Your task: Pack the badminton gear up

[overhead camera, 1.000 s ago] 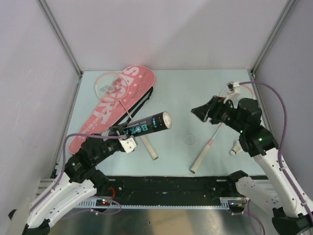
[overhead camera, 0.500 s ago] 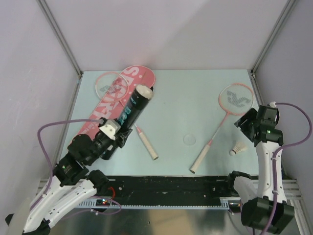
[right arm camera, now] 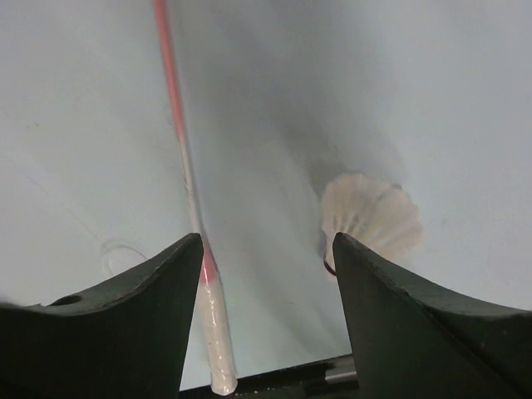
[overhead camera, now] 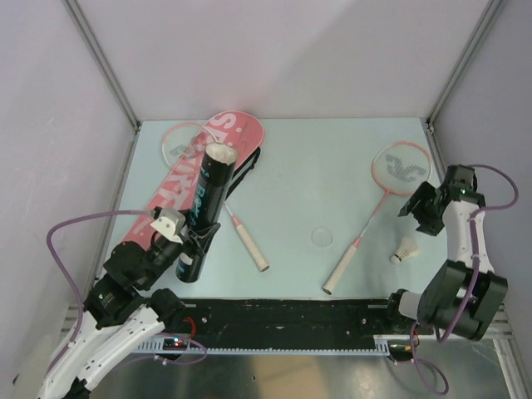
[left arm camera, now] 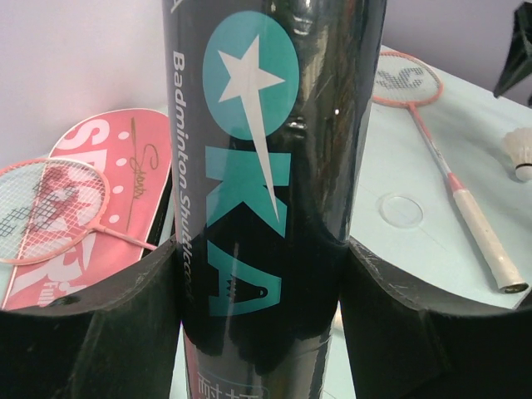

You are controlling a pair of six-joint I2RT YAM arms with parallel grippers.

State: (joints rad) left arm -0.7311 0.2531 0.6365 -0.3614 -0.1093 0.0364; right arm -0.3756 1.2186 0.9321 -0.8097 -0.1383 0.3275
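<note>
Left gripper (left arm camera: 262,324): your jaws pinch the black tube (overhead camera: 204,208) near its base, open end up, leaning over the pink case (overhead camera: 241,133)
Right gripper (right arm camera: 266,287): your fingers stand spread above the table (overhead camera: 316,158), gripping nothing; the shuttlecock (overhead camera: 404,250) lies on the table below them
In the way: the tube hides part of the left racket (overhead camera: 249,247) shaft; a clear disc (overhead camera: 322,237) lies just left of the right racket (overhead camera: 401,169) handle
Count: two rackets, one shuttlecock, one tube, one case

Even bright light, soft shadows, glare on tube (left arm camera: 270,166)
</note>
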